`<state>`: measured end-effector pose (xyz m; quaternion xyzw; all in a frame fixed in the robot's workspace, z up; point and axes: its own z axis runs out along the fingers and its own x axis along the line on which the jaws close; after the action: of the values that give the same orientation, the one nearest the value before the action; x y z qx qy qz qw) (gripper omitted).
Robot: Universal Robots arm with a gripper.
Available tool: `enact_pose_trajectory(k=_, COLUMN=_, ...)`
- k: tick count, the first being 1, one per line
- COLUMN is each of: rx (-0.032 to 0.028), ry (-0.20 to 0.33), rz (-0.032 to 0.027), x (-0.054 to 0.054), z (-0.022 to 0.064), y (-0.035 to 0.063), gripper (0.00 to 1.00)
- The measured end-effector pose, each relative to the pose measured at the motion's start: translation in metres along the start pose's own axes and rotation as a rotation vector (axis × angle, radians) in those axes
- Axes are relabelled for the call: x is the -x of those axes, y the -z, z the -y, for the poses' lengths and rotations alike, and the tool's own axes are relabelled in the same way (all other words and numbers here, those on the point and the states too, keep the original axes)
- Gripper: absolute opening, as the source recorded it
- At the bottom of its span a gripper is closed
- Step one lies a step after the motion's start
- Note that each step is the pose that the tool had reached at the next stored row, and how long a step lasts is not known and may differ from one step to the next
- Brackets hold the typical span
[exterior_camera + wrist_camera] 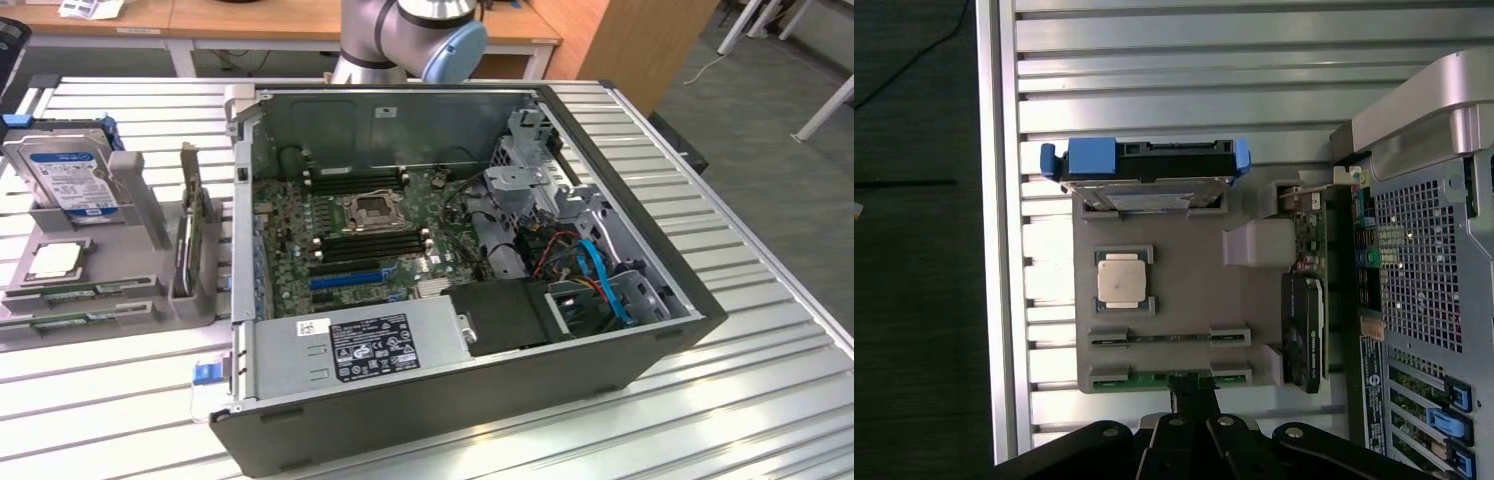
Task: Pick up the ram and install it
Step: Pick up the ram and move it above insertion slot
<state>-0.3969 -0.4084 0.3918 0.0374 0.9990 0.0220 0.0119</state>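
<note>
Fingers (1191, 392) closed, tips well above ram (1150, 378).

counter (761, 340): ribbed bare metal, dull sheen
computer case (441, 425): matt dark-grey metal
tray (1184, 290) beside the computer case: matt grey plastic
drive bracket (1089, 158): smooth blue plastic
ram (1154, 378): green circuit board

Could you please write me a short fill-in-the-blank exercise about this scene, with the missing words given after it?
1. The hard drive stands in the grey holder and bears a white and ____ label.
2. In the holder, the ____ lies between the hard drive and the ram.
3. The gripper, well above the ram, has its fingers ____.
Missing words: blue; processor; shut.
</note>
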Motion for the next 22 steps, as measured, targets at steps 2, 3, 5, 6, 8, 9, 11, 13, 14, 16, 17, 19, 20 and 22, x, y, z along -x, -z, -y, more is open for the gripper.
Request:
enact_pose_trajectory(k=2, rx=0.0000, ry=0.000, rz=0.0000, x=0.0000, z=0.0000, y=0.0000, gripper=0.10)
enact_pose_trajectory(k=3, rx=0.0000, ry=0.000, rz=0.0001, x=0.0000, z=0.0000, y=0.0000, gripper=0.10)
enact_pose_trajectory(k=5, rx=0.0000, ry=0.000, rz=0.0001, x=0.0000, z=0.0000, y=0.0000, gripper=0.10)
enact_pose_trajectory(k=6, rx=0.0000, ry=0.000, rz=0.0000, x=0.0000, z=0.0000, y=0.0000, gripper=0.10)
enact_pose_trajectory(k=8, rx=0.0000, ry=0.002, rz=0.0000, x=0.0000, z=0.0000, y=0.0000, gripper=0.10)
enact_pose_trajectory(k=9, rx=0.0001, ry=0.006, rz=-0.0003, x=0.0000, z=0.0000, y=0.0000, gripper=0.10)
enact_pose_trajectory(k=11, rx=0.0004, ry=0.020, rz=-0.0009, x=-0.0001, z=0.0000, y=0.0000, gripper=0.10)
enact_pose_trajectory(k=13, rx=0.0009, ry=0.041, rz=-0.0019, x=-0.0001, z=0.0000, y=0.0000, gripper=0.10)
enact_pose_trajectory(k=14, rx=0.0012, ry=0.053, rz=-0.0023, x=0.0000, z=0.0000, y=0.0000, gripper=0.10)
enact_pose_trajectory(k=16, rx=0.0017, ry=0.076, rz=-0.0034, x=0.0000, z=0.0000, y=0.0000, gripper=0.10)
enact_pose_trajectory(k=17, rx=0.0019, ry=0.089, rz=-0.0040, x=-0.0001, z=0.0000, y=0.0000, gripper=0.10)
enact_pose_trajectory(k=19, rx=0.0026, ry=0.113, rz=-0.0051, x=0.0000, z=0.0000, y=0.0000, gripper=0.10)
enact_pose_trajectory(k=20, rx=0.0028, ry=0.125, rz=-0.0056, x=0.0000, z=0.0000, y=0.0000, gripper=0.10)
enact_pose_trajectory(k=22, rx=0.0034, ry=0.151, rz=-0.0068, x=0.0000, z=0.0000, y=0.0000, gripper=0.10)
